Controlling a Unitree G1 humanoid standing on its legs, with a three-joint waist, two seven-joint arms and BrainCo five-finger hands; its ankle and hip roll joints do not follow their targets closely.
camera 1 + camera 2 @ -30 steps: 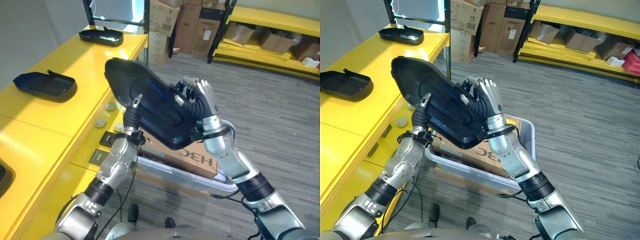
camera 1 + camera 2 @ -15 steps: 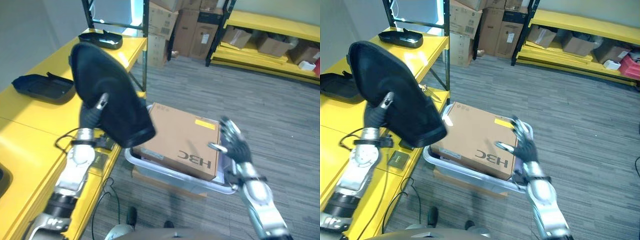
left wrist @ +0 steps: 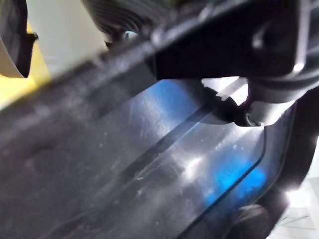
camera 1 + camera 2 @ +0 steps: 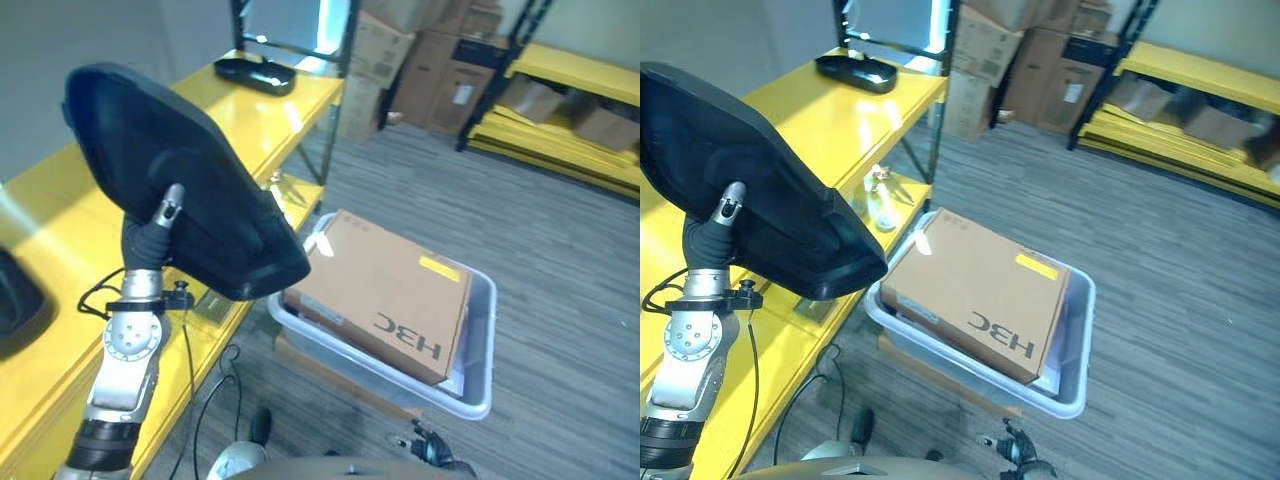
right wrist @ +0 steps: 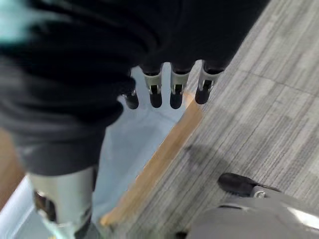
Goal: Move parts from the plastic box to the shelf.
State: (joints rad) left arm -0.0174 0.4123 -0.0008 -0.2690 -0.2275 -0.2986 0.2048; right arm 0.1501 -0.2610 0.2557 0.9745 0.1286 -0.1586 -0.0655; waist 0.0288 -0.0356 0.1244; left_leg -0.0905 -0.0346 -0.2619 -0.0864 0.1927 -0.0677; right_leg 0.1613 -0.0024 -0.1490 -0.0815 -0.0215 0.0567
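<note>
Over the yellow shelf [image 4: 60, 200] at nine o'clock in the left eye view, the left hand [image 4: 150, 232] holds a big black part [image 4: 180, 190] aloft, fingers curled round it from behind, while the plastic box [image 4: 478, 350] with a cardboard box [image 4: 385, 290] sits at five o'clock. Its wrist view shows the part's glossy underside [image 3: 149, 159] pressed close, so lowering it flat before letting go seems wise. Across the right wrist view, the right hand [image 5: 164, 94] hangs with fingers straight, holding nothing.

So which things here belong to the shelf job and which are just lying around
Job: black part held up by left hand; plastic box; yellow shelf; part already shelved.
Lying about: carton in the box; stacked cartons; far yellow racks.
</note>
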